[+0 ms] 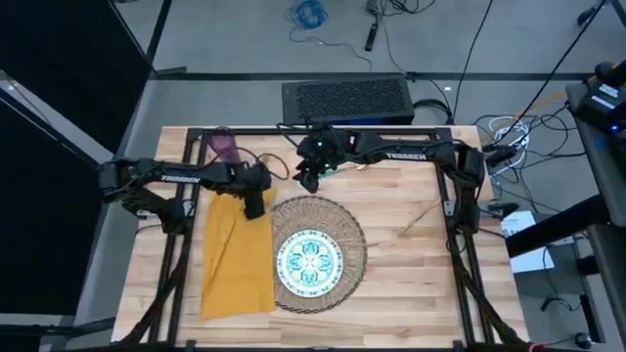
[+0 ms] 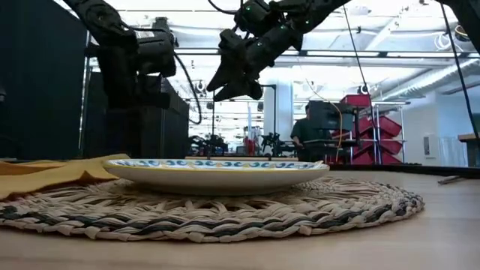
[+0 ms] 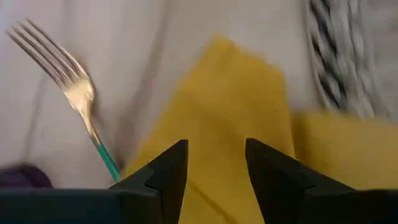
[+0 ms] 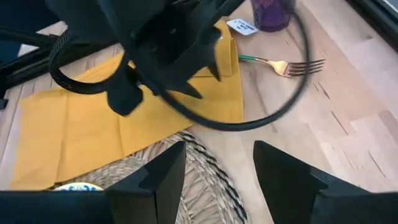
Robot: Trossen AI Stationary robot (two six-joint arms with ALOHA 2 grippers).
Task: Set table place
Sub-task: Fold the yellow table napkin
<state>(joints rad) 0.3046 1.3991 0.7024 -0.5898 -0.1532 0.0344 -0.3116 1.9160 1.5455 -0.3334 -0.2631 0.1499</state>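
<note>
Two grippers are held above the table [image 1: 411, 264], both with fingers parted and nothing gripped. The left gripper [image 3: 214, 165] is poised over the far end of the yellow napkin [image 1: 237, 262], which is spread along the placemat's left side. The plate [image 1: 310, 258] is seated on the woven placemat [image 1: 347, 230] near the table's middle. A fork [image 4: 280, 65] and purple cup [image 1: 224, 146] are seen toward the far left corner. The right gripper [image 4: 214, 171] is raised above the placemat's far edge.
</note>
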